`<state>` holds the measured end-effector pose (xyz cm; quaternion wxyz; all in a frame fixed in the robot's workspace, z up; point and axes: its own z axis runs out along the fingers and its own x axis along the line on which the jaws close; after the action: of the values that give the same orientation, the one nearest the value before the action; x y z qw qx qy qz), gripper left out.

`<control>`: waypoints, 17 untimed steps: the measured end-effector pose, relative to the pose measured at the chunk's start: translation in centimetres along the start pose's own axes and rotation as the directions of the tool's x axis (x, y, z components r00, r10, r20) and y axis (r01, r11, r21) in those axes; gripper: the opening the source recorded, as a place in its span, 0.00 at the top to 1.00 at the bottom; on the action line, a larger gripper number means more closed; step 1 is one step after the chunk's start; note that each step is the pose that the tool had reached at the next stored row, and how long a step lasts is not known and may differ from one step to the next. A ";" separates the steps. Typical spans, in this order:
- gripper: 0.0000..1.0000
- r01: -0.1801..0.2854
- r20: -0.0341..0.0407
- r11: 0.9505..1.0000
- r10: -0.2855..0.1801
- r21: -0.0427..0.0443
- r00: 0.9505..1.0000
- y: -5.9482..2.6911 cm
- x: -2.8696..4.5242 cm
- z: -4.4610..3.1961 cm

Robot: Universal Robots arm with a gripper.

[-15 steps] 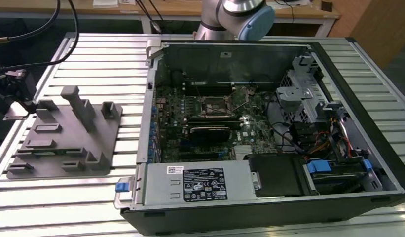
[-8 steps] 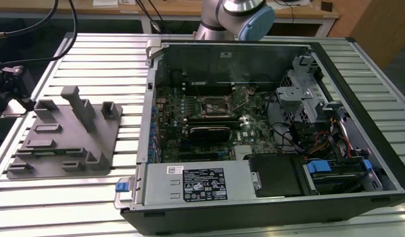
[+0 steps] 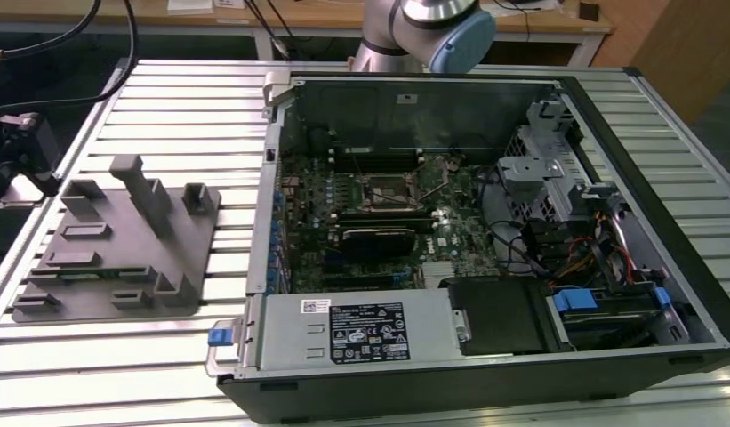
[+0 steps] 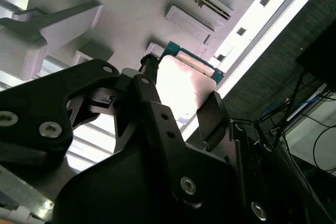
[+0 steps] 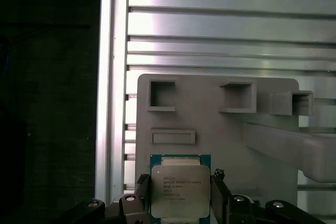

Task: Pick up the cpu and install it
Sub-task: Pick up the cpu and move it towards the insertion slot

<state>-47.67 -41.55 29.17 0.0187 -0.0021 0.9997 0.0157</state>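
Observation:
The cpu (image 5: 180, 190) is a small square chip with a shiny silver top and a green rim. It sits between the two black fingers (image 5: 218, 184) of my gripper (image 5: 180, 187), which is shut on its opposite edges. In the second wrist view the cpu (image 4: 186, 80) glares bright between the fingers (image 4: 211, 114). Behind it lies a grey moulded fixture (image 5: 220, 124) with several pockets. In the exterior view my gripper (image 3: 20, 173) hangs at the left edge of the table, beside that fixture (image 3: 116, 240). The motherboard's socket (image 3: 389, 189) lies far off, inside the open computer case (image 3: 413, 98).
The slatted metal table (image 3: 163, 98) ends just beyond the gripper on the exterior view's left, with dark floor past it. Upright posts (image 3: 133, 182) rise from the fixture. A power supply (image 3: 358, 329), cables and drive bays (image 3: 602, 302) crowd the case. The arm's base (image 3: 424, 31) stands behind the case.

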 end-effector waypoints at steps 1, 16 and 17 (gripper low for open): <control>0.45 0.000 0.000 1.000 0.000 0.000 1.000 0.00 0.00 -0.09; 0.45 0.000 0.003 1.000 0.000 0.000 1.000 0.05 -0.06 -1.63; 0.45 0.000 0.003 1.000 0.000 0.000 1.000 0.05 -0.06 -1.73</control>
<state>-47.68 -41.55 30.90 0.0203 -0.0021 0.9997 0.0157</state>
